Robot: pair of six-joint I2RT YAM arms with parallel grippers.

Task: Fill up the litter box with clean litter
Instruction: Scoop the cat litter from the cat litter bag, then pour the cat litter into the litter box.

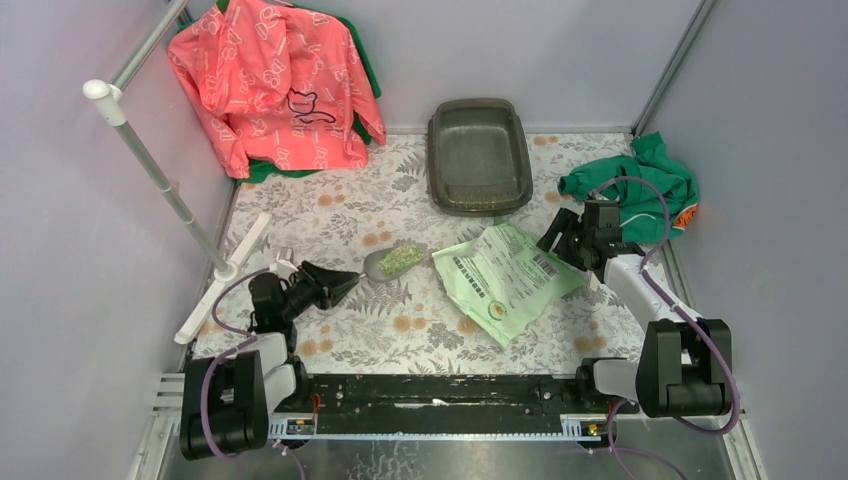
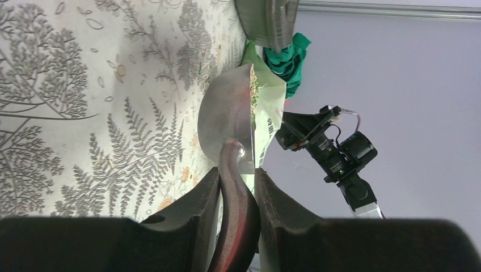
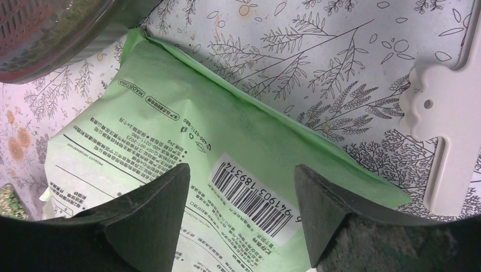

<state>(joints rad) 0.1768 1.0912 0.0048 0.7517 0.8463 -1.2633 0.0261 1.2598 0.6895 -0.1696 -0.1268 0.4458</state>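
- The tabletop (image 1: 330, 215), fern-printed, carries everything listed.
- The litter box (image 1: 480, 155), dark grey-olive, sits at far centre and looks nearly bare. Judge your filling barely begun.
- The bag (image 1: 505, 280), pale green, lies flat near centre.
- Your right pincer (image 1: 560, 238) is spread over the bag's barcode corner, gripping nothing.
- Your left pincer (image 1: 335, 285) pinches the handle of the scoop (image 1: 385, 262).
- The clean litter (image 1: 402, 257) is one speckled green-beige scoopful, well apart from the box.

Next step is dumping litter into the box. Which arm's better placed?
Left. The left hand is shut on the handle of the scoop, which holds clean litter, and the litter box lies ahead of it. The right hand hangs open over the green bag, holding nothing.
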